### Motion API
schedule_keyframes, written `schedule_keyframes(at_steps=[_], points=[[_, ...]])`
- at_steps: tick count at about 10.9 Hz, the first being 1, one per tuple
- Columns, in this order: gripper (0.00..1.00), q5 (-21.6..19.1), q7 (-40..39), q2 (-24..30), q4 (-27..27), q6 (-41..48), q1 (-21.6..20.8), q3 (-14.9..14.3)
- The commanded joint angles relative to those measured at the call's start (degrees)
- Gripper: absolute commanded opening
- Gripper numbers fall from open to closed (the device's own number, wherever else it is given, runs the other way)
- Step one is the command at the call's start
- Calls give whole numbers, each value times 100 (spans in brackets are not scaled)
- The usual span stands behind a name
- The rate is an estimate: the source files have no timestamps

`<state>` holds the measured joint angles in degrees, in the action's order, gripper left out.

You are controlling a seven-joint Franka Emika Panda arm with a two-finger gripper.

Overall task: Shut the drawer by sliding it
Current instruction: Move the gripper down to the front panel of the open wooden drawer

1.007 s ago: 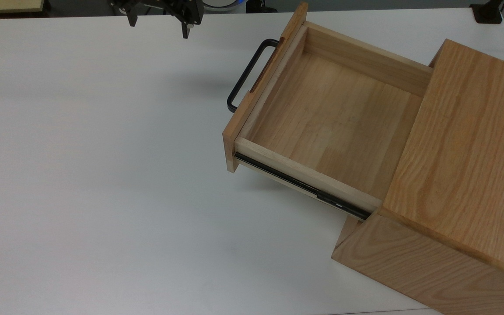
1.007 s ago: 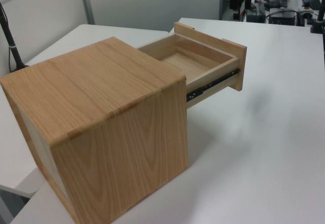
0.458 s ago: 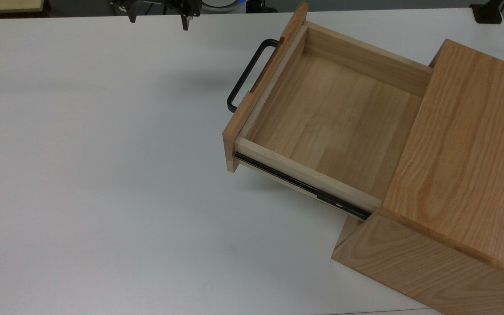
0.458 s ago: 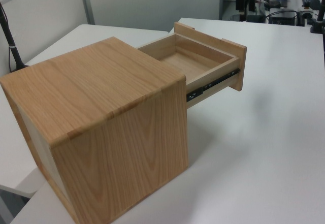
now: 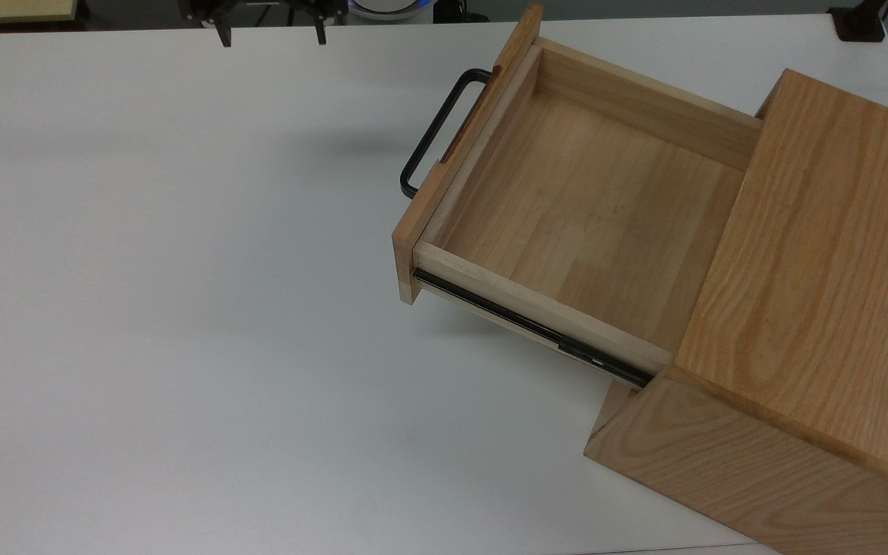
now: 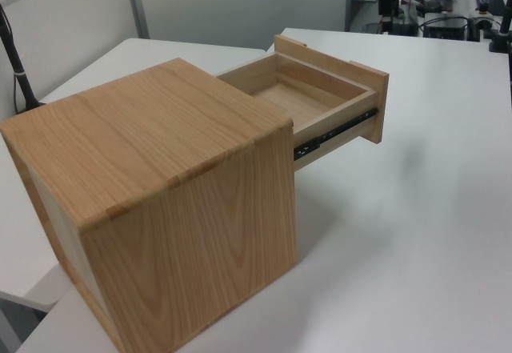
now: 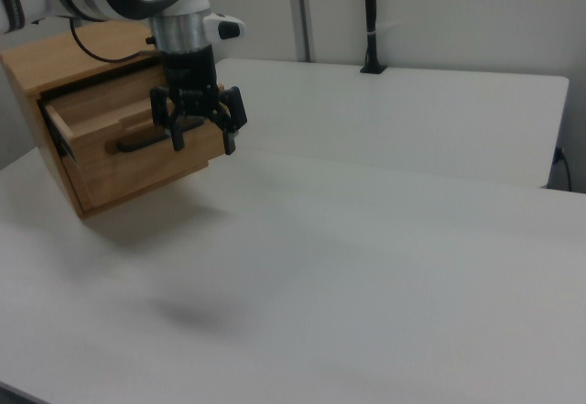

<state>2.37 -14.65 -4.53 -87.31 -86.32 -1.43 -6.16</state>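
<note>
The drawer (image 5: 583,200) is pulled far out of the oak-grained cabinet (image 5: 822,254) and has nothing inside. Its black bar handle (image 5: 436,131) faces the top view's left, and a black side rail (image 5: 529,331) is exposed. My gripper (image 5: 271,37) is at the top edge of the top view, well away from the handle, open with its fingers spread wide and holding nothing. In the right view the gripper (image 7: 203,140) hangs above the table, in front of the drawer front (image 7: 146,170) and its handle (image 7: 137,140). The left view has the drawer (image 6: 320,97) sticking out of the cabinet (image 6: 160,169).
The cabinet stands on a white table (image 5: 182,308) with broad bare surface on the top view's left. A black clamp (image 5: 860,23) sits at the far right corner. A black post (image 7: 370,19) rises at the table's back edge in the right view.
The gripper's fingers have stayed wide apart and it has drifted toward the top edge of the top view. The drawer has not moved.
</note>
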Motion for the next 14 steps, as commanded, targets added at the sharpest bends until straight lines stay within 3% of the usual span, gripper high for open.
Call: schedule_keyframes(at_steps=[1,4,5,7,8,10,11,14], points=[[100,-26,-2044,101,-23,256,-94,-87],[93,201,-3777,101,-23,256,-216,-61],[81,281,-3991,75,-40,247,-278,-35],[33,387,-4360,49,-67,221,-427,-26],[16,387,-4606,48,-76,221,-472,-35],[10,405,-4661,-30,-76,168,-734,-61],[2,405,-4652,-170,-50,133,-884,-70],[0,396,-4127,-443,-41,-279,-1262,-79]])
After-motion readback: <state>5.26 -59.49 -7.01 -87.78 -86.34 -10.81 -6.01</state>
